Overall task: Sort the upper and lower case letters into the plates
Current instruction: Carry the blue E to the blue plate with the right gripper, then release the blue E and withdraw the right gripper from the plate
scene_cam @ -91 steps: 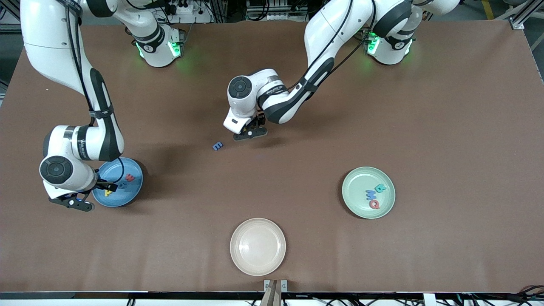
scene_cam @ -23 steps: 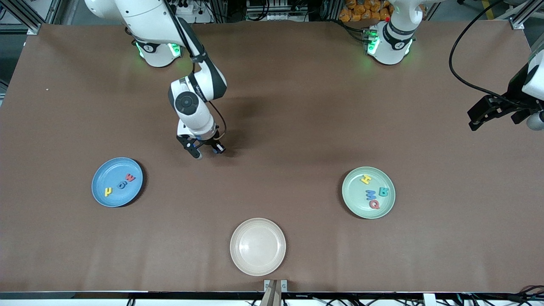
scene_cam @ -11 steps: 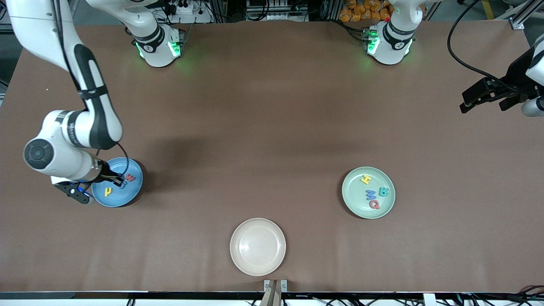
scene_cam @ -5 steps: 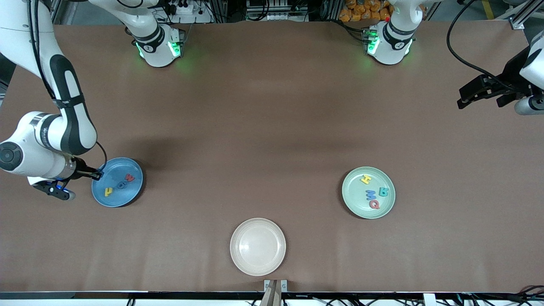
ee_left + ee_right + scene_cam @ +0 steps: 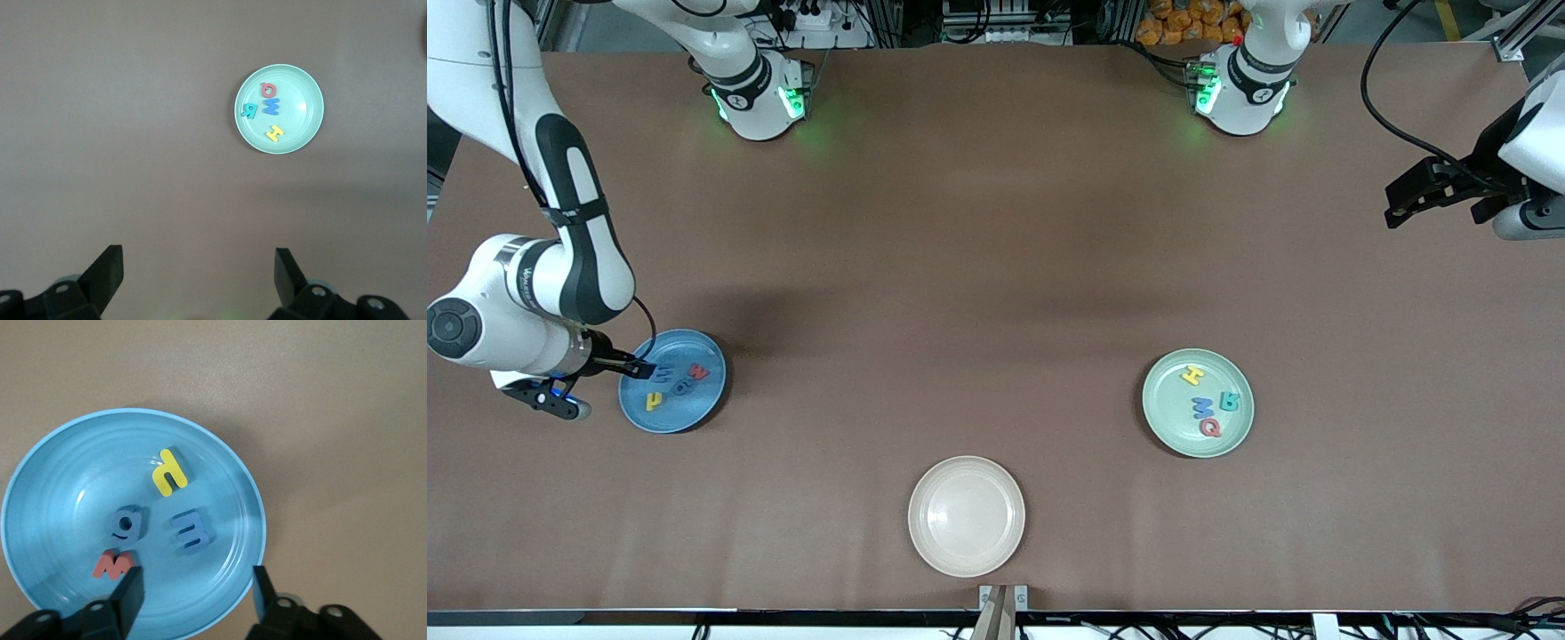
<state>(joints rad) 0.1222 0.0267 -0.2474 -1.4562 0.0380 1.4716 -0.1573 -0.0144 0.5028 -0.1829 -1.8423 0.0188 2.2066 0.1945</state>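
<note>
Spread apart, the right gripper [image 5: 193, 587] is held over the round matte blue plate [image 5: 60, 460], where four small flat letters [image 5: 190, 532] lie. Four more are seen in the pale green plate [image 5: 1169, 427]. Also spread, the left gripper [image 5: 199, 277] waits high over the brown table [image 5: 996, 267].

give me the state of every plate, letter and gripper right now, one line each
blue plate: holds four letters
yellow h: flat in the blue plate
blue g: flat in the blue plate
blue m: flat in the blue plate
red m: flat in the blue plate
pale green plate: holds four letters, H, M, R, Q
cream plate: nothing in it
right gripper: open, over the blue plate's rim
left gripper: open, waiting high over bare table
</note>
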